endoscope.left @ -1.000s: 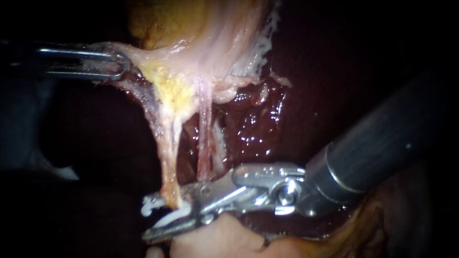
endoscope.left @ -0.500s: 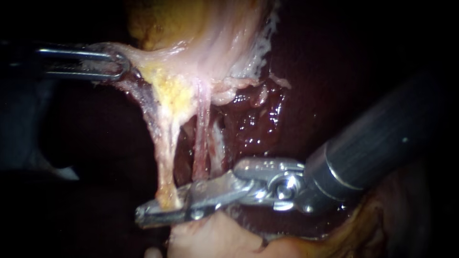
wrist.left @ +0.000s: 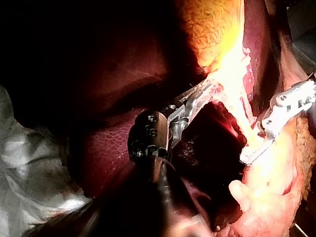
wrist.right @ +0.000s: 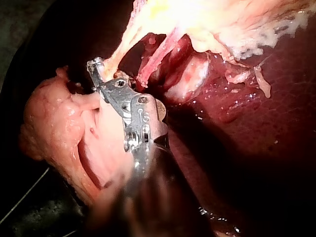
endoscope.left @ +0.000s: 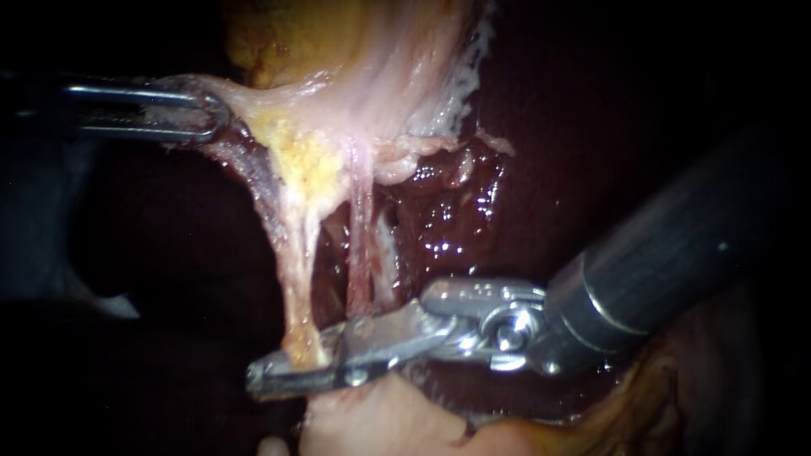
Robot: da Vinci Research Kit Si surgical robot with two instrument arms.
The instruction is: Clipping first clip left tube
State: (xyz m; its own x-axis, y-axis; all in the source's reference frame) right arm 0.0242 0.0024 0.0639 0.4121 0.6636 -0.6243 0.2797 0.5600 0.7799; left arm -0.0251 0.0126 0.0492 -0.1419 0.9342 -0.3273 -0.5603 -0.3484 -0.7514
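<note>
Steel jaws of right instrument (endoscope.left: pixel 270 376) closed flat on left tube (endoscope.left: pixel 296 279), clamping its lower end from two sides, at about 7 o'clock in endoscope view. Hinge and dark shaft running out toward 3 o'clock. Left tube pale, yellowish, stretched taut from jaws up toward 11 o'clock into fatty tissue under gallbladder (endoscope.left: pixel 380 59). Other tube (endoscope.left: pixel 361 245) thin, pink, just beside left tube on its 3 o'clock side, dropping behind jaws near hinge; gripped or not, cannot tell. Pale pink lump (endoscope.left: pixel 380 422) touching underside of jaws at 6 o'clock. Dark red wet liver (endoscope.left: pixel 473 219) behind both tubes. Left instrument (endoscope.left: pixel 207 114) at 10 o'clock, looped jaws narrow, pinched on membrane (endoscope.left: pixel 245 105) at gallbladder's lower edge, membrane drawn tight toward 9 o'clock. Well apart from right instrument. Right wrist view: right instrument (wrist.right: pixel 95 66) with tips just past left tube (wrist.right: pixel 121 47), lump (wrist.right: pixel 59 118) beside jaws. Left wrist view: left instrument (wrist.left: pixel 202 93) biting bright membrane, right instrument (wrist.left: pixel 247 157) ahead of it, closed across left tube (wrist.left: pixel 242 126).
</note>
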